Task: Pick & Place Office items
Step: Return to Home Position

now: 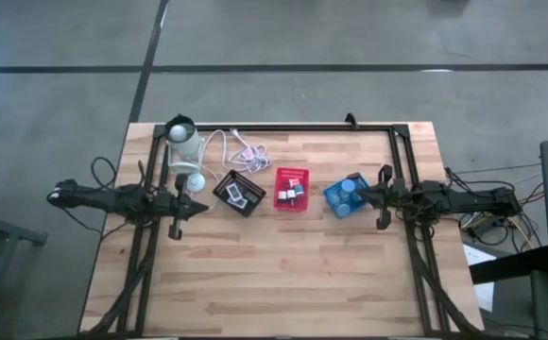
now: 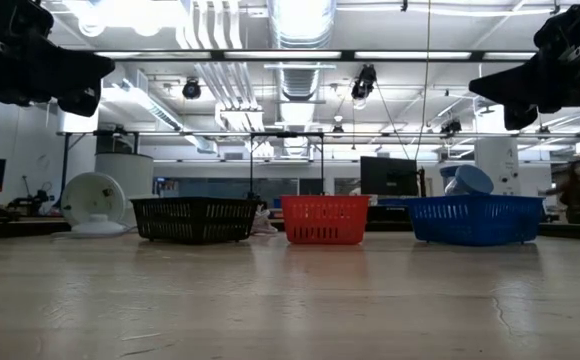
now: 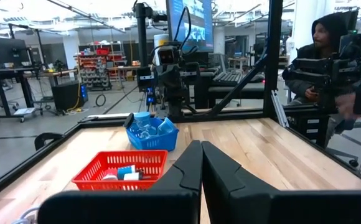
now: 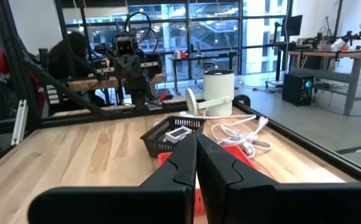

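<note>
Since the office items (image 1: 293,195) all lie in the baskets (image 1: 291,171), sorting looks done, with left gripper (image 3: 200,163) and right gripper (image 4: 196,155) clenched empty.

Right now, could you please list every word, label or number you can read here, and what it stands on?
No text is readable.
Monitor screen behind the table: too blurred to read.
Any print on the office items in the red basket: too small.

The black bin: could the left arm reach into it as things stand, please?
Probably yes: the black bin sits just ahead of the left gripper, its top open, and nothing lies between them.
</note>
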